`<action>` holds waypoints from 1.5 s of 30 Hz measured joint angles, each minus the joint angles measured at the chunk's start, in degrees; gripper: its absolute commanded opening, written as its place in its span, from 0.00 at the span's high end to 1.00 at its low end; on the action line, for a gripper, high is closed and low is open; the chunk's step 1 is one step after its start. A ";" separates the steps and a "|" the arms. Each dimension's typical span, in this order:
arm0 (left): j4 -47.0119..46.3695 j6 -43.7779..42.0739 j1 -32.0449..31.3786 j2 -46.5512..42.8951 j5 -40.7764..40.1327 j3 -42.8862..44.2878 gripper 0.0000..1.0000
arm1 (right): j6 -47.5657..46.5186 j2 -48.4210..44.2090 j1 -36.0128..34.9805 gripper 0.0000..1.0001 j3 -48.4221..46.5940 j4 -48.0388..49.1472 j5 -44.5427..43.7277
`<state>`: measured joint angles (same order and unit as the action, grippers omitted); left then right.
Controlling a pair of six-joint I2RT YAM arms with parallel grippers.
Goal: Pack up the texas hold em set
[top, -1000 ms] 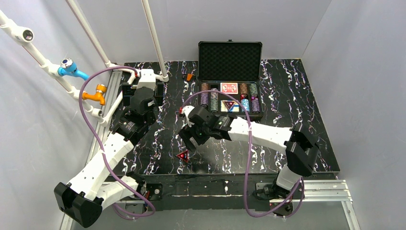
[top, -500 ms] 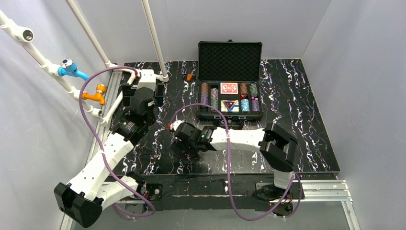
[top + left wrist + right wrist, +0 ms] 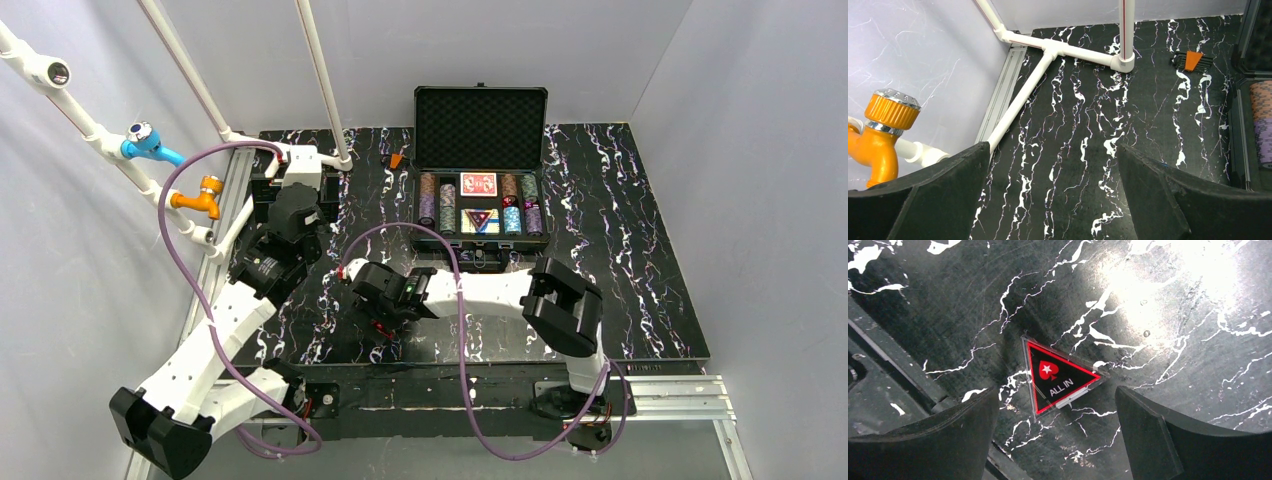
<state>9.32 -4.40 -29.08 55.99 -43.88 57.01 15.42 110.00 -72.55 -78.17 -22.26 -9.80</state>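
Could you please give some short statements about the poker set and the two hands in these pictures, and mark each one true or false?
1. The ALL IN triangle lies flat on the table, outside the case. True.
2. The right hand is shut on the triangle. False: it is open, with one finger on each side of the triangle.
3. The case is closed. False: its lid stands open.
4. The left hand is open and holds nothing. True.
5. A red card deck lies inside the case. True.
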 measured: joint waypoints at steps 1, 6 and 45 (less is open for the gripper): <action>0.00 0.00 0.00 -0.15 -0.02 -0.02 0.02 | -0.31 0.57 0.00 0.07 -0.15 0.04 0.15; -0.02 -0.02 0.00 -0.48 -0.09 -0.02 0.02 | -1.40 2.47 0.00 0.08 -1.03 -0.24 0.44; -0.07 -0.31 0.00 -0.50 -0.28 -0.02 0.02 | -3.21 5.66 -1.73 0.32 -4.07 -2.29 -2.12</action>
<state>9.26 -4.71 -29.08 55.48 -44.16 56.99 12.21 115.66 -74.28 -82.24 -24.56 -11.92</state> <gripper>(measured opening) 0.983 0.707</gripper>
